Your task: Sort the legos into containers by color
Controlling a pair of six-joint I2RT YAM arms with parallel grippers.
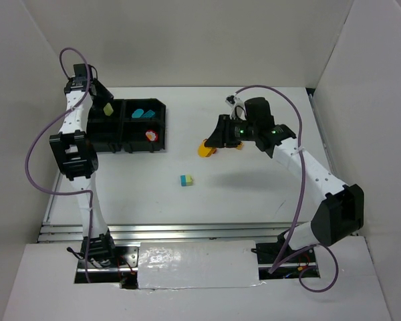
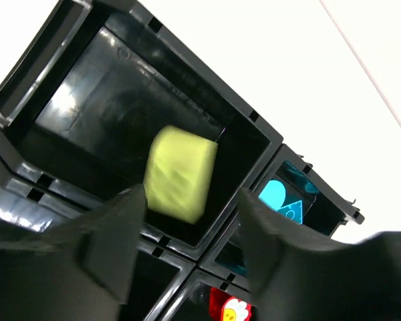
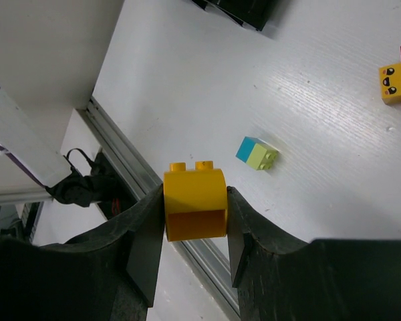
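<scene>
Top camera looks down on the whole bench (image 1: 254, 200); left wrist close over the tray (image 2: 262, 136); right wrist, higher, shares top's two-coloured brick (image 3: 257, 153).

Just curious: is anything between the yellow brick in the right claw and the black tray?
Nothing visible. Bare white tabletop separates the rounded yellow plastic brick from the black plastic compartment tray; the teal-and-lime brick lies aside.

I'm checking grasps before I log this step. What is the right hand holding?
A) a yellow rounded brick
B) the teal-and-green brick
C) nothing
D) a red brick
A: in the right wrist view the yellow rounded brick sits clamped between the fingers of the right hand, while the teal-and-green brick lies apart on the table.
</scene>
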